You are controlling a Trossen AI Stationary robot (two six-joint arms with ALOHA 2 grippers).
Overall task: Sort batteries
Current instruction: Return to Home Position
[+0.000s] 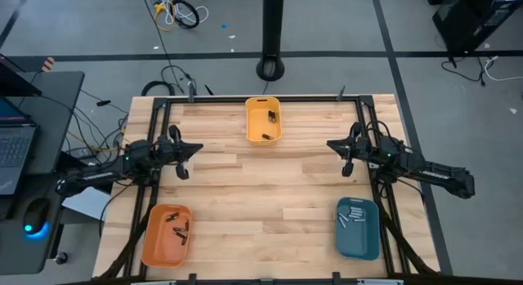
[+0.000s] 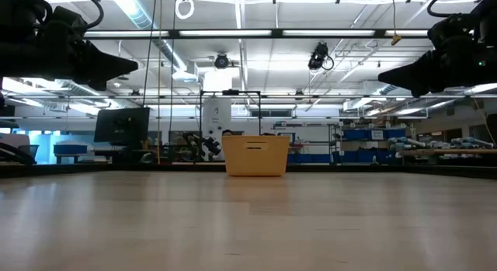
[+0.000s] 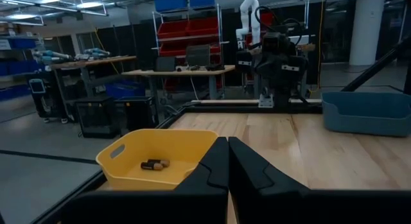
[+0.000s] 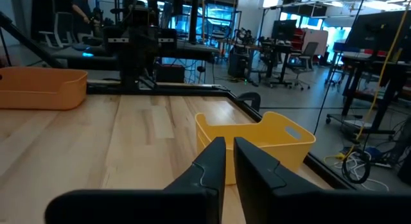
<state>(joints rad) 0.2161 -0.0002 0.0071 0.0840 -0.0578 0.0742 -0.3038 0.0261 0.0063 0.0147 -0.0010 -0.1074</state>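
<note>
Since the batteries point(image 1: 178, 228) all sit in bins, both arms hover unneeded.
Yellow bin point(image 1: 248, 122), orange bin point(image 1: 150, 240) and blue bin point(image 1: 364, 246) hold them; left gripper point(image 1: 196, 148) and right gripper point(image 1: 331, 144) flank the tabletop point(image 1: 261, 195), jaws closed, empty.

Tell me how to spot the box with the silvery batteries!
Look down on the wooden table. On the right arm's side, at the edge across from the yellow bin, sits the blue bin. It alone is blue and holds pale batteries; the orange bin and yellow bin hold dark ones.

Yellow bin point(image 4: 280, 146) beyond closed gripper point(image 4: 229, 144)
</note>
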